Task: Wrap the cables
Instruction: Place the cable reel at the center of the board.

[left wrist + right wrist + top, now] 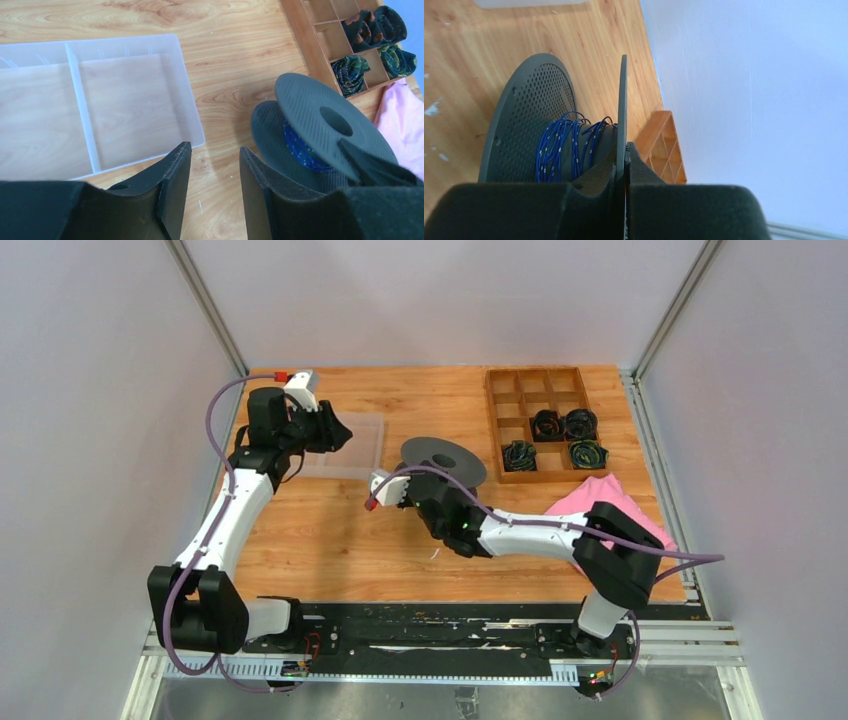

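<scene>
A dark grey spool (445, 462) lies mid-table, tilted, with thin blue cable (559, 145) wound in loose turns round its core. The cable also shows between the flanges in the left wrist view (299, 145). My right gripper (443, 490) is shut on the edge of the spool's upper flange (623, 100), which is pinched between the jaws (625, 150). My left gripper (338, 430) is open and empty. It hovers over the near right corner of a clear plastic tray (192, 110), to the left of the spool (320, 115).
A wooden divided box (497, 420) stands at the back right with small tight dark coiled bundles (562, 426) in several compartments. A pink cloth (590, 498) lies in front of it under my right arm. The clear tray (368, 445) sits at the back left.
</scene>
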### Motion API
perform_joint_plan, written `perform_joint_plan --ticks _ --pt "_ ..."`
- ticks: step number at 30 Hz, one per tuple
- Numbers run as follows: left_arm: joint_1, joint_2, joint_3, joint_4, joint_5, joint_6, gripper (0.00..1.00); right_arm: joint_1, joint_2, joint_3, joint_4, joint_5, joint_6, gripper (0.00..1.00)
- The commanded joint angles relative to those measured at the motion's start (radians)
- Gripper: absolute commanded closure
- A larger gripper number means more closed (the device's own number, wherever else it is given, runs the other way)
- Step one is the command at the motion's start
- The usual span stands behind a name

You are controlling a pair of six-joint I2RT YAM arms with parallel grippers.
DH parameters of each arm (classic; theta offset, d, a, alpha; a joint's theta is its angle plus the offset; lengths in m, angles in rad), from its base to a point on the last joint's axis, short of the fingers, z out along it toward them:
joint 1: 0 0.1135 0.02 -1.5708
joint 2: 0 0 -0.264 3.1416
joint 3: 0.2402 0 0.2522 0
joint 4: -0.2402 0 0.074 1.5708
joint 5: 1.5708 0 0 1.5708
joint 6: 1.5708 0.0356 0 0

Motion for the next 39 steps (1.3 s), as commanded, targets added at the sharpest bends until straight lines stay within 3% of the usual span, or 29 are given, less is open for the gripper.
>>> perform_joint_plan --ticks 1,5,16,20,27,39 --pt "0.003 -0.029 0.000 -0.001 -0.011 0.016 0.54 0.074 0.038 -0.088 0.327 0.051 -0.218 0.99" --pt "0.003 -0.045 -0.004 -0.004 -0.011 0.024 0.54 0.114 0.083 -0.133 0.434 0.052 -0.273 0.99" --pt "0.002 -0.076 -0.031 0.018 0.006 0.005 0.52 0.146 0.099 -0.162 0.338 0.051 -0.214 0.99" --pt "0.003 -0.078 -0.032 0.020 0.011 0.001 0.52 0.150 0.113 -0.174 0.348 0.074 -0.219 0.90" --pt "0.003 -0.079 -0.035 0.024 0.012 -0.004 0.51 0.172 0.086 -0.191 0.315 0.077 -0.196 0.66" --pt "0.003 -0.077 -0.032 0.026 0.017 -0.005 0.51 0.184 0.023 -0.211 0.141 0.046 -0.046 0.59"
